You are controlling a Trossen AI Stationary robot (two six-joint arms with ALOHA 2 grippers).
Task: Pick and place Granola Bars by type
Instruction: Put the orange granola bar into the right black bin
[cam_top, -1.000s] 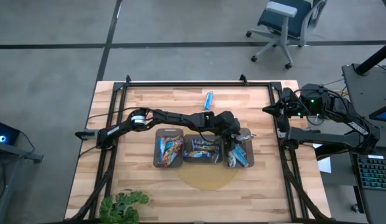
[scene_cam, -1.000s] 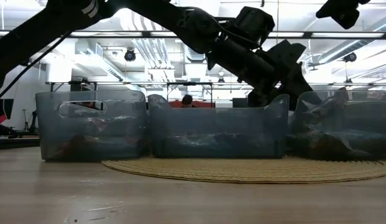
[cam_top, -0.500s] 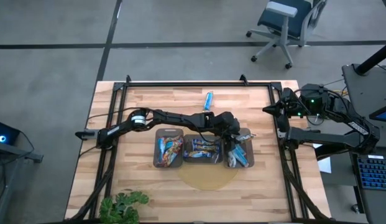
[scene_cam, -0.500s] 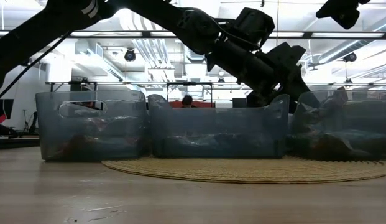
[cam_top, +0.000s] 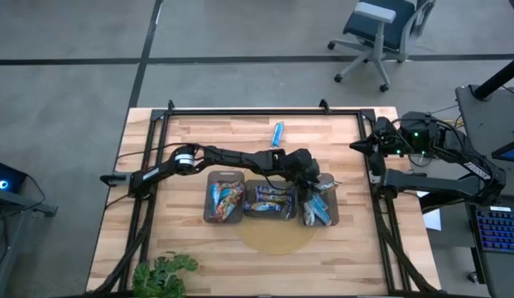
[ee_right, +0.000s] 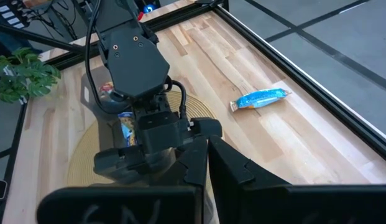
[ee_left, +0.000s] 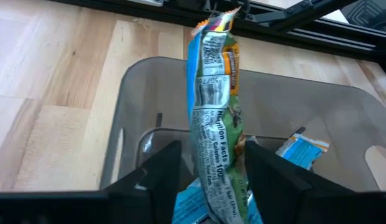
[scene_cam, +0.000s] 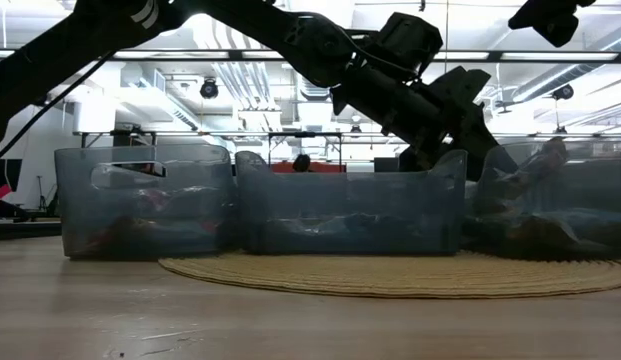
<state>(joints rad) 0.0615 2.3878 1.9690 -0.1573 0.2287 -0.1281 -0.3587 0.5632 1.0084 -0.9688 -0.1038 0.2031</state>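
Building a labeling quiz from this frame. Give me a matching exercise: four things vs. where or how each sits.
Things:
1. left gripper
2. right gripper
3. lone blue granola bar
4. round woven mat

Places/states:
A. under the trays
B. bare wood, far side of table
C. shut, parked at table's right edge
D. over the right tray, green-orange bar between its fingers

Pairs: 1-D, 2-C, 3-B, 4-A

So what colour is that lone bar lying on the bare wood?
Bright blue; the lone bar shows best in the right wrist view.
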